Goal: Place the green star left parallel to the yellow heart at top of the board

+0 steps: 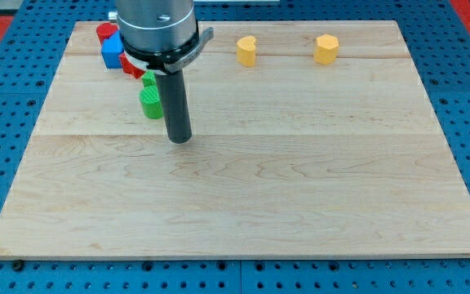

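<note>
My tip (179,139) rests on the board just right of and below a green block (150,101), a short round one, nearly touching it. A second green block (148,79) shows partly above it, mostly hidden by the rod; its shape cannot be made out. The yellow heart (246,50) stands near the view's top, right of centre-left. The rod and arm body cover the area above the green blocks.
A yellow hexagon-like block (325,49) stands at the view's top right. A blue block (111,51), a red round block (104,32) and a red block (130,66) cluster at the top left. The wooden board (243,196) lies on a blue pegboard table.
</note>
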Controlling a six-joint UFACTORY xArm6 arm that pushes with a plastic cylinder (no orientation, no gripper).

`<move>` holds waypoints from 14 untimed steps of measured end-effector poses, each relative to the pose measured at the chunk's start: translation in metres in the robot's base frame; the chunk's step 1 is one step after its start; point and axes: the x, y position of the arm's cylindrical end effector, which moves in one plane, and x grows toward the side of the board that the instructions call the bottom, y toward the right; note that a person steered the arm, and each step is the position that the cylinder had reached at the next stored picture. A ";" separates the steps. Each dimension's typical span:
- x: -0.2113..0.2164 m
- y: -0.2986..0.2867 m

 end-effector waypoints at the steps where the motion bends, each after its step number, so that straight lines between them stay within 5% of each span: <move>1: 0.000 -0.011; 5: -0.021 -0.092; 10: -0.119 -0.024; 12: -0.117 -0.064; 14: -0.136 -0.032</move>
